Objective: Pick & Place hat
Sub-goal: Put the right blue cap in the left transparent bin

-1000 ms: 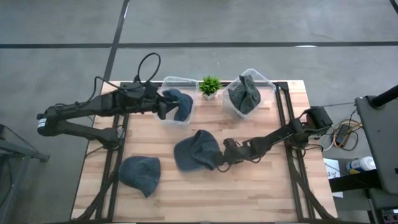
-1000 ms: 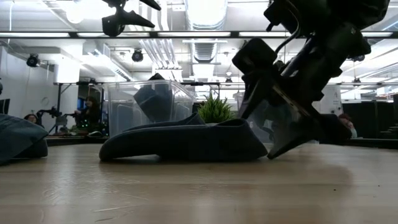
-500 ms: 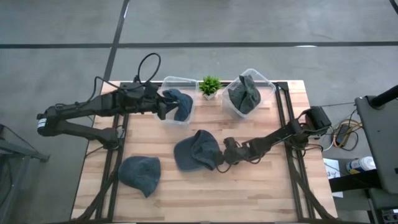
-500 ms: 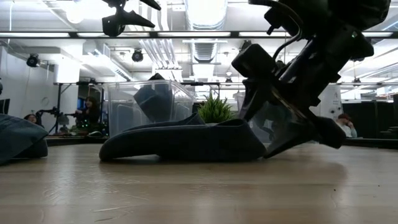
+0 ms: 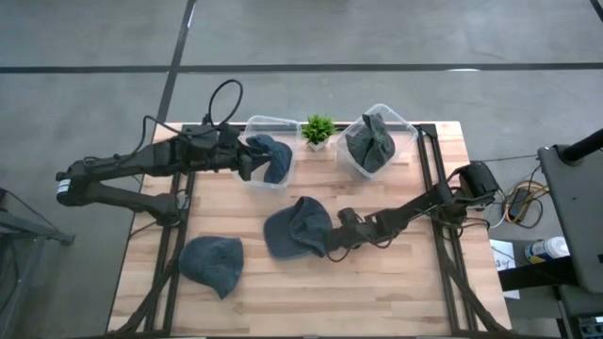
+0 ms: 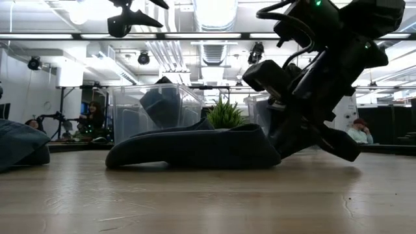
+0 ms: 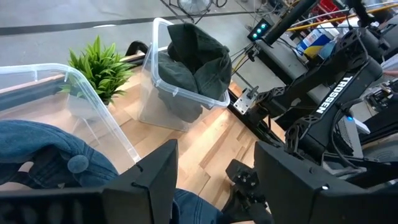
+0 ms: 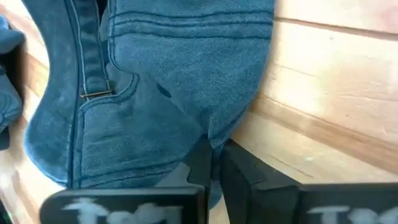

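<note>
Looking down on the table point(image 5: 377, 282), you see your right gripper point(image 5: 330, 247) low at the middle, its arm stretching in from the right edge. Its fingers point(image 8: 202, 155) are pressed nearly together, pinching the edge of the hat point(image 5: 297, 228), a blue denim cap lying flat on the wood just left of the gripper. In the right wrist view the denim rim folds down between the two dark fingertips, with the cap's crown and stitched seams spreading away from them. From table height, the hat point(image 6: 195, 148) rests on the surface, and the gripper point(image 6: 286, 146) touches its right end, tilted down to the tabletop.

Your left gripper point(image 5: 247, 162) hangs at the rim of the left bin point(image 5: 256, 125) at the back of the table, beside a second denim hat point(image 5: 270, 158) that lies mostly inside that bin. Its fingers point(image 7: 158, 180) stand spread apart, holding nothing.

A third hat point(image 5: 212, 264) lies at the front left, well apart from both grippers. A right bin point(image 5: 405, 127) at the back holds dark green cloth point(image 5: 369, 143), and a small plant point(image 5: 317, 130) stands between the two bins.
</note>
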Robot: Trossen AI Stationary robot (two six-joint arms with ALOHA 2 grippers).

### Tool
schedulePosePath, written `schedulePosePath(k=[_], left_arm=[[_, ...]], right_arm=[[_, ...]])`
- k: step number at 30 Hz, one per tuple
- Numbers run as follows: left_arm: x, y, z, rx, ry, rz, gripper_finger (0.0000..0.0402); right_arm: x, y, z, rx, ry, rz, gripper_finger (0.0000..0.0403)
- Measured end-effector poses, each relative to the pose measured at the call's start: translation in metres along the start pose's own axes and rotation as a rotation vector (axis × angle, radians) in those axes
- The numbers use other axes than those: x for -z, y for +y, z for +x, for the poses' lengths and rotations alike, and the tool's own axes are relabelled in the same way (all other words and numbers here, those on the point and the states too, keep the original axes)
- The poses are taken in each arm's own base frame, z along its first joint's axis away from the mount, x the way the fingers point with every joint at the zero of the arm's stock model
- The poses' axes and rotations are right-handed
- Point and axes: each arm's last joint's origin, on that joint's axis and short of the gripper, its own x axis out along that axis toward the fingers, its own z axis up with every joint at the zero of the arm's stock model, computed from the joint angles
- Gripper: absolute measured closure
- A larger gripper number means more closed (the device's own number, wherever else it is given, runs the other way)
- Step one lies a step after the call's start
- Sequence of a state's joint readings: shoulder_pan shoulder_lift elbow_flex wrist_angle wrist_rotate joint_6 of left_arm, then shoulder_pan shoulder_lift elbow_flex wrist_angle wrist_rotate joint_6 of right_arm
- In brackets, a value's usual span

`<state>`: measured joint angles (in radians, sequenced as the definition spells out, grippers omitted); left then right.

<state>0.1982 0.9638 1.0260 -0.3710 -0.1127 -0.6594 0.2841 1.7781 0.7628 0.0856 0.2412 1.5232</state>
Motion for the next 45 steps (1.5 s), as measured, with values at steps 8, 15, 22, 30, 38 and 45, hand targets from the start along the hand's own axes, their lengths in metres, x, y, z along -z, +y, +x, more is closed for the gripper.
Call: schedulePosePath(k=[8,15,22,30,38,45], left_arm=[[-0.003,-0.002,0.0,0.02,-0.026,-0.011,0.0197],[-0.005,-0.004,0.0,0.041,-0.052,-0.018,0.0197],[-0.008,-0.006,-0.001,0.068,-0.081,-0.085,0.0197],[-0.019,-0.016,-0.003,0.165,-0.193,-0.071,0.0197],[-0.029,-0.03,-0.008,0.296,-0.332,0.193,0.0197],[-0.032,-0.042,-0.008,0.352,-0.45,0.378,0.0197]], right_arm=[[0.008,0.012,-0.023,-0.081,0.03,-0.036,0.0392],[0.006,0.027,-0.068,-0.182,-0.001,-0.086,0.0393],[-0.011,0.039,-0.122,-0.329,-0.068,-0.191,0.0394],[-0.032,0.042,-0.173,-0.474,-0.251,-0.111,0.0394],[-0.052,0.075,-0.227,-0.608,-0.419,-0.155,0.0394],[-0.079,0.122,-0.265,-0.616,-0.627,-0.301,0.0394]])
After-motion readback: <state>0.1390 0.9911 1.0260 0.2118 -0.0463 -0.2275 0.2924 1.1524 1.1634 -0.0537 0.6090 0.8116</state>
